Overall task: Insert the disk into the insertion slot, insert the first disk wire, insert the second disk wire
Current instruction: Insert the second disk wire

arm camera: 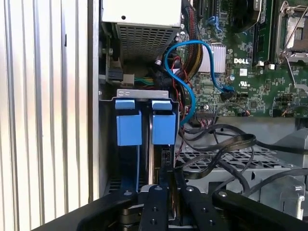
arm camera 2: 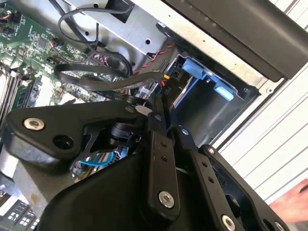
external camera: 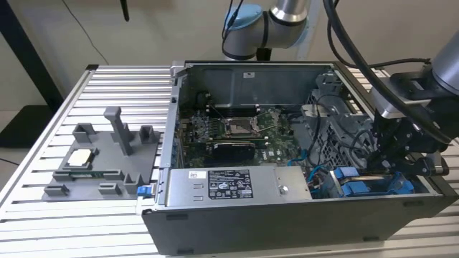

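We judge the disk (arm camera: 163, 127) seated in its slot; the gripper (arm camera: 166, 180) hangs at the bay, seemingly closed on a wire; seating it needs fine alignment

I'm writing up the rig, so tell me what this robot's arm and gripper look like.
The arm has silver-grey tube sections with light blue caps on its joints, and thick black cables run along it. Near the wrist sits a silver-grey block with black parts. The gripper is matte black throughout, built of flat linkage bars joined by silver screw heads and pins, which show close up in both wrist views.
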Available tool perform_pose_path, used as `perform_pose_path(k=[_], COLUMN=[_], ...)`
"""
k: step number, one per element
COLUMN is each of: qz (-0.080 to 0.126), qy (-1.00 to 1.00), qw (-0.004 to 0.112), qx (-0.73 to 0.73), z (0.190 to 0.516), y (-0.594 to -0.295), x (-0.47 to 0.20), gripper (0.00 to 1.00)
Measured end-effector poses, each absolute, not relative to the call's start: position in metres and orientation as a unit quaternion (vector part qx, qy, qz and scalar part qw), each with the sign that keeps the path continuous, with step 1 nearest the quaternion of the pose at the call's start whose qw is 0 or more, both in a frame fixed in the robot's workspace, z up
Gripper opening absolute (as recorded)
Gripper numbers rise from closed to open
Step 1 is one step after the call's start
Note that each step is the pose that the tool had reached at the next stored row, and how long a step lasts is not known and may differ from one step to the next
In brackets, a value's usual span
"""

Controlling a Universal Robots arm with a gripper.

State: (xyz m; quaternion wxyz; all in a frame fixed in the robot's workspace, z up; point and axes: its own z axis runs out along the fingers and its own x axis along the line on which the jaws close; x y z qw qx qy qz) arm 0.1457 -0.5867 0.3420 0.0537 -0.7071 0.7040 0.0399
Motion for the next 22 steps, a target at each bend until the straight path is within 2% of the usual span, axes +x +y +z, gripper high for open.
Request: perform_pose_path(k=[6,14,16,17,22], qz=[0.035,0.031,0.031,0.031,0.031], qy=[0.705,0.707,0.707,0.707,0.707], qw=[0.059,0.058,0.059,0.059,0.059], qx=[-0.706,-0.704,-0.704,-0.704,-0.704], z=[0.341,0.330,0.328,0.329,0.346], y=[-0.587,-0.587,-0.587,-0.587,-0.587], x=[0.145,0.138,0.137,0.137,0.137], gripper=[0.16,0.16,0.18,0.23,0.23])
